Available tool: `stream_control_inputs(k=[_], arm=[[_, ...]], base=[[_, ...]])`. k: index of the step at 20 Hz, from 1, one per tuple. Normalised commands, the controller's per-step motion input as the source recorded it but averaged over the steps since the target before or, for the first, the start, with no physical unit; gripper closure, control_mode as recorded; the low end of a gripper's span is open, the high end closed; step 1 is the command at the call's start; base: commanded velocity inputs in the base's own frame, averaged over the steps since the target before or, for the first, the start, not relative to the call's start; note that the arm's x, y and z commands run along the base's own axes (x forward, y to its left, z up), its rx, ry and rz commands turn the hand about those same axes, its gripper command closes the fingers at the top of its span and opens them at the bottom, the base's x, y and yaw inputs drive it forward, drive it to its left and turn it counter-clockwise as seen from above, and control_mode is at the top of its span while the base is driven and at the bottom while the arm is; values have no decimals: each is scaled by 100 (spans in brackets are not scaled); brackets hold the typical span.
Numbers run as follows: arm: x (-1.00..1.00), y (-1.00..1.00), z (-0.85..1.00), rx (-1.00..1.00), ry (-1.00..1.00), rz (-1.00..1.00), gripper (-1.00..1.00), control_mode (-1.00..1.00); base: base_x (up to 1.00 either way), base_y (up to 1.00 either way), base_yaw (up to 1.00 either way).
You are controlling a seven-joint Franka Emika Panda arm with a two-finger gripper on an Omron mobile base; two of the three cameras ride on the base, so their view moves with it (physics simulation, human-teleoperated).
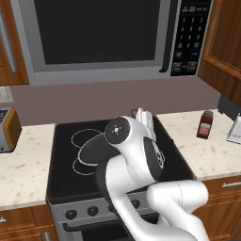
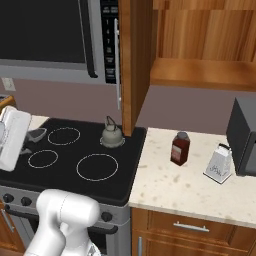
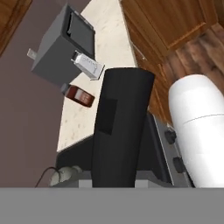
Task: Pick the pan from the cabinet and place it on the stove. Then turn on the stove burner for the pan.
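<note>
The white robot arm (image 1: 136, 164) hides the right half of the black glass cooktop (image 1: 61, 183) and most of the round dark-grey frying pan (image 1: 94, 151). From the right base view, the pan's far side lies behind the white hand (image 2: 12, 137), which the left edge crops. The fingers are hidden, so their grip cannot be told. The right edge cuts the black box appliance (image 2: 245, 135).

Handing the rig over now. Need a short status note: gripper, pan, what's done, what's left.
The gripper is shut on the pan by its handle.
The pan is out of the cabinet, whose door stands open, and is held well above the stove.
A kettle sits at the back right.
Done: the pick.
Left: set down, release, turn one of the knobs.
</note>
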Motion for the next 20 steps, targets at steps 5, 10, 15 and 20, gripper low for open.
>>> stream_control_inputs(k=[5, 10, 15, 20], arm=[[15, 36, -30, 9, -13, 0, 100, -100], [4, 5, -17, 6, -6, 0, 100, -100], [1, -8, -23, 0, 0, 0, 100, -100], [10, -4, -44, 0, 0, 1, 100, -100]], base=[[0, 0, 0], [0, 0, 0], [0, 0, 0], [0, 0, 0]])
